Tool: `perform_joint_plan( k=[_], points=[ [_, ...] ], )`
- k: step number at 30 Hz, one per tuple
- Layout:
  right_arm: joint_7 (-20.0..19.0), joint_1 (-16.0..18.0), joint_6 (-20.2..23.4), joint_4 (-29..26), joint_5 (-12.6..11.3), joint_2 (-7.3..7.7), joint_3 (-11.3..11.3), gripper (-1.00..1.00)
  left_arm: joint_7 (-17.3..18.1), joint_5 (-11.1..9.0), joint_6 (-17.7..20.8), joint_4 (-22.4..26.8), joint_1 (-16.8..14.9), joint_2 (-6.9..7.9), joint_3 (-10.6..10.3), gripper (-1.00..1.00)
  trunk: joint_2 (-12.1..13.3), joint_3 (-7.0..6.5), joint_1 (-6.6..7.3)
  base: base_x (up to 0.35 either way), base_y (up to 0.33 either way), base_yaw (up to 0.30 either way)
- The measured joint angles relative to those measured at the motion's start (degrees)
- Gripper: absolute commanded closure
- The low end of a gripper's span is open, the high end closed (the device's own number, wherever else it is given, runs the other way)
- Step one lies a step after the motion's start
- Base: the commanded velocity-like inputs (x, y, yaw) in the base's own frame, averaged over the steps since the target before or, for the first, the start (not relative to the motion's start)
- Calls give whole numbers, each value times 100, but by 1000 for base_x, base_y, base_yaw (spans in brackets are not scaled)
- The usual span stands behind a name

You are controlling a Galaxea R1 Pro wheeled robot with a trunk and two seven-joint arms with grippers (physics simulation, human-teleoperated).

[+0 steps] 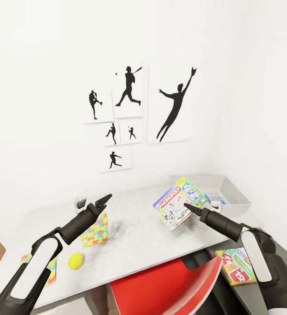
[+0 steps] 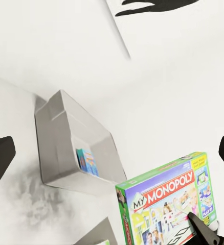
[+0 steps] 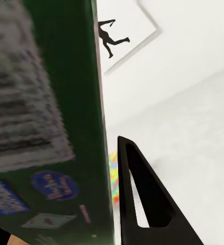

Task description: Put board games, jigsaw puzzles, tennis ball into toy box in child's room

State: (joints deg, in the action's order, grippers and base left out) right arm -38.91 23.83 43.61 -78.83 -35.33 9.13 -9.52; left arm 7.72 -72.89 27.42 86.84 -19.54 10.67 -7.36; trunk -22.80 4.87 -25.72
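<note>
A Monopoly board game [image 1: 178,202], held tilted in the air above the counter [image 1: 139,236], hangs just short of the light-grey toy box [image 1: 230,197] at the counter's far right corner. The right gripper [image 1: 188,206] pinches the box's lower edge, one dark finger [image 3: 148,204] lying along its side in the right wrist view. A small blue game [image 1: 215,198] already lies in the toy box. The step in hand appears to be carrying this game to the box; the next move calls for swinging it over the flared rim, levelling it and letting go. The left gripper [image 1: 103,202] hovers with jaws spread, holding nothing, above a jigsaw puzzle [image 1: 95,227]. A tennis ball [image 1: 75,260] and a second puzzle [image 1: 47,264] wait near the counter's front-left edge; another colourful game box [image 1: 235,264] lies lower, at right.
</note>
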Motion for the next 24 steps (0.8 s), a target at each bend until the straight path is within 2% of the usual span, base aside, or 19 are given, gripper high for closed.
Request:
perform_joint_plan(
  k=[6,11,18,24],
  points=[
    [-3,1,-2,0,5,1,0,100,1,9,-4,0,0,-5,-2,-100,0,0,0,300,0,3],
    [-5,-1,-5,0,13,1,0,100,0,154,-2,0,0,-49,-2,-100,1,0,-1,252,0,1],
    [-14,-1,1,0,-3,1,0,100,8,400,4,0,-4,-136,-1,-100,1,0,-2,108,0,0],
    [-16,-1,0,0,-3,1,0,100,14,491,6,-1,-6,-165,-1,-100,1,0,-2,38,0,0]
  ],
)
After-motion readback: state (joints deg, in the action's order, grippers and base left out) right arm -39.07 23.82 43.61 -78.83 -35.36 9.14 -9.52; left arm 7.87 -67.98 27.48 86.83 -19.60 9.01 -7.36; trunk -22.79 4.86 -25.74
